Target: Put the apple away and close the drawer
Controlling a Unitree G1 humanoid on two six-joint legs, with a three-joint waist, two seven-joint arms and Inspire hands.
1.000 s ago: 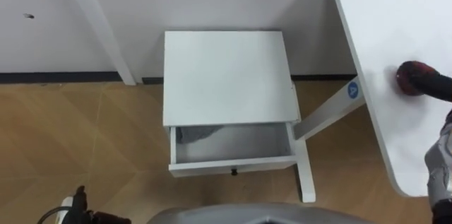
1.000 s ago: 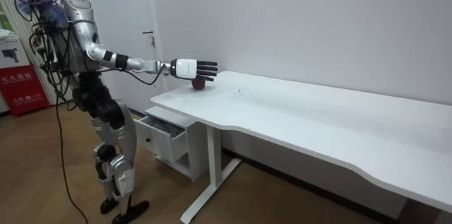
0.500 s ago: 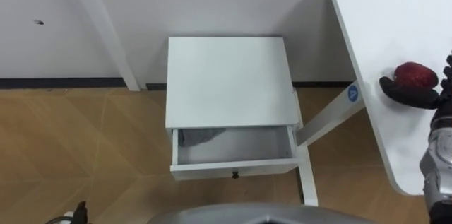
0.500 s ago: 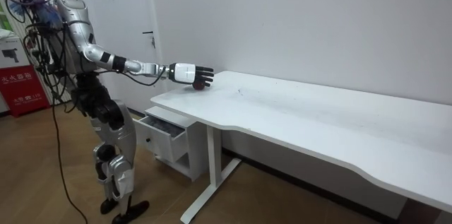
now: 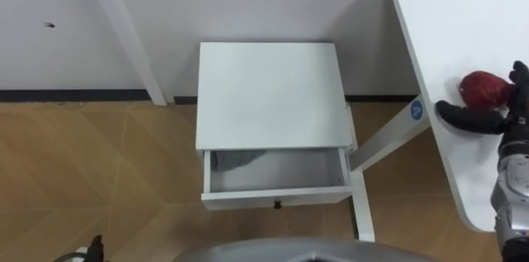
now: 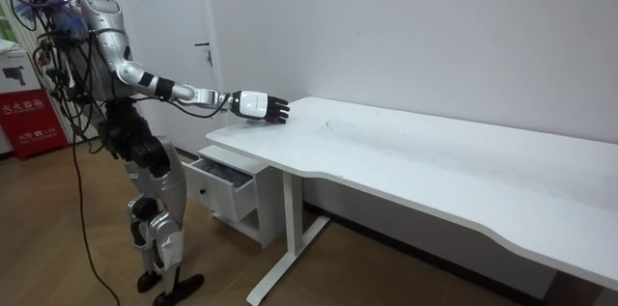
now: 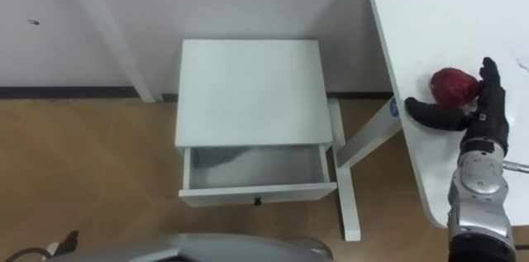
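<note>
A dark red apple [image 5: 484, 89] lies on the white desk [image 5: 463, 14] near its left edge. My right hand [image 7: 479, 121] rests on the desk against it. The thumb stretches along the apple's near side and the fingers [image 7: 489, 73] stand straight along its right side. The hand is open, and in the room view it [image 6: 257, 104] hides the apple. The white nightstand [image 5: 269, 92] stands left of the desk with its drawer [image 5: 277, 197] pulled open. A dark bit of my left hand [image 5: 92, 247] shows at the lower left edge.
A grey cloth [image 5: 235, 159] lies in the drawer's back left corner. The desk's slanted white leg [image 5: 388, 134] stands just right of the drawer. A white wall and a slanting white post [image 5: 124, 30] lie behind. I stand on the wooden floor [image 5: 99, 163] before the nightstand.
My right hand has come down from over the apple to the desk, its thumb now along the apple's near side. The whole eye view has shifted slightly.
</note>
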